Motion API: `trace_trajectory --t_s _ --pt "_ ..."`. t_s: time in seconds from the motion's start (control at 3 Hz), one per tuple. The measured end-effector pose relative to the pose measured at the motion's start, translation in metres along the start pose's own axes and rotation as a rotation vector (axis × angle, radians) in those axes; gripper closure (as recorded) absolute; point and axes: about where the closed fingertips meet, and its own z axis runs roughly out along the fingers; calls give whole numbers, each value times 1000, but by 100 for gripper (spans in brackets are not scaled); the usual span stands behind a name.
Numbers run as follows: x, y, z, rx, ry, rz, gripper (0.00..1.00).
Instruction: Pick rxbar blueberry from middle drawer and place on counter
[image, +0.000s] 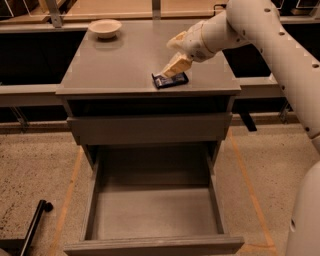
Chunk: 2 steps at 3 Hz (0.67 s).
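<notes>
The rxbar blueberry (170, 80), a dark wrapper with pale lettering, lies flat on the counter (120, 62) near its front right edge. My gripper (173, 61) hangs just above the bar. Its pale fingers (176, 65) are spread, and the lower one points down at the bar, touching or nearly touching it. The middle drawer (150, 246) is pulled far out below the counter, and its inside shows only bare grey floor.
A pale bowl (105, 27) stands at the counter's back left. The shallower drawer front (150, 127) sits slightly out above the open drawer. A black pole (34, 222) lies on the floor at bottom left. My white arm (285, 55) fills the right side.
</notes>
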Motion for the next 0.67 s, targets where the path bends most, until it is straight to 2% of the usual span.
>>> trace_trajectory --t_s 0.33,0.67 --pt "0 1 2 -3 -1 0 0" --pt "0 1 2 -3 -1 0 0"
